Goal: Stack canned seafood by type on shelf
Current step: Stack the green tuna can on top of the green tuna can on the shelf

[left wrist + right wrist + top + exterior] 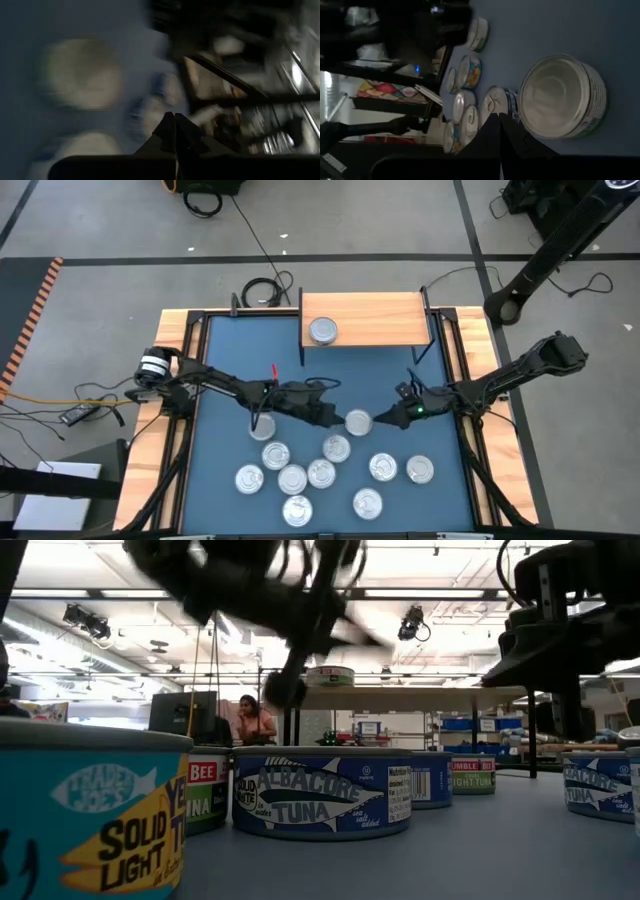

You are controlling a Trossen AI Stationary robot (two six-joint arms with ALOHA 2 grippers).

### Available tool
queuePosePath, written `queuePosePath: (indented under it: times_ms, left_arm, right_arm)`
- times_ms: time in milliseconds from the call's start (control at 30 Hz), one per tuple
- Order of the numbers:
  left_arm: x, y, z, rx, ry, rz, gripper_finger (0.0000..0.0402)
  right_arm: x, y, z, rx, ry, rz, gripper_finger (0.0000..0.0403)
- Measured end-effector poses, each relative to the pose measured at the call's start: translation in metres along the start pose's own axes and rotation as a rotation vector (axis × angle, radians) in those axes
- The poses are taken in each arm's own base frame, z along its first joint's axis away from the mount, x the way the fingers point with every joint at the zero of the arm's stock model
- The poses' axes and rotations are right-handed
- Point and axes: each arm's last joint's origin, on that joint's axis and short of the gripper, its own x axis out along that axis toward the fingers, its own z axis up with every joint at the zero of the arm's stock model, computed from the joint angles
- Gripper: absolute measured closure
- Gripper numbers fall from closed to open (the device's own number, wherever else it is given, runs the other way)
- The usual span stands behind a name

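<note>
In the middle of the top-down picture, both claws, left [330,418] and right [385,421], are pressed together and hold nothing, so I should spread one around the can [358,421] between them, then lift it to the shelf [385,320], upper middle.

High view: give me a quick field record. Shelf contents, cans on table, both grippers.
shelf: light-wood shelf at the far edge of the blue table
on shelf: one can, near its left end
cans on table: eleven loose cans, clustered in the near half
left gripper: left gripper shut, empty, over the table middle
right gripper: right gripper shut, empty, right of the middle
between grippers: single can, held by neither
labels, low view: albacore tuna can and solid light tuna can
</note>
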Motion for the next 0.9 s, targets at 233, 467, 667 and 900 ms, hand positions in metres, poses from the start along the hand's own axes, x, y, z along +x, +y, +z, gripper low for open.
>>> queuePosePath:
  times_ms: [233, 467, 667, 900]
  left_arm:
    - [-0.006, 0.018, -0.004, -0.087, -0.033, 0.013, 0.0401]
    - [-0.005, 0.018, -0.003, -0.090, -0.042, 0.034, 0.0401]
    - [-0.004, 0.023, -0.004, -0.101, -0.054, 0.070, 0.0401]
    - [-0.004, 0.022, -0.003, -0.104, -0.060, 0.065, 0.0401]
  right_arm:
    - [0.010, -0.007, -0.001, -0.036, 0.043, -0.145, 0.0403]
    - [0.025, -0.006, -0.001, -0.074, 0.085, -0.204, 0.0403]
    - [0.030, -0.014, -0.002, -0.068, 0.084, -0.250, 0.0403]
    - [0.035, -0.019, -0.001, -0.059, 0.077, -0.263, 0.0403]
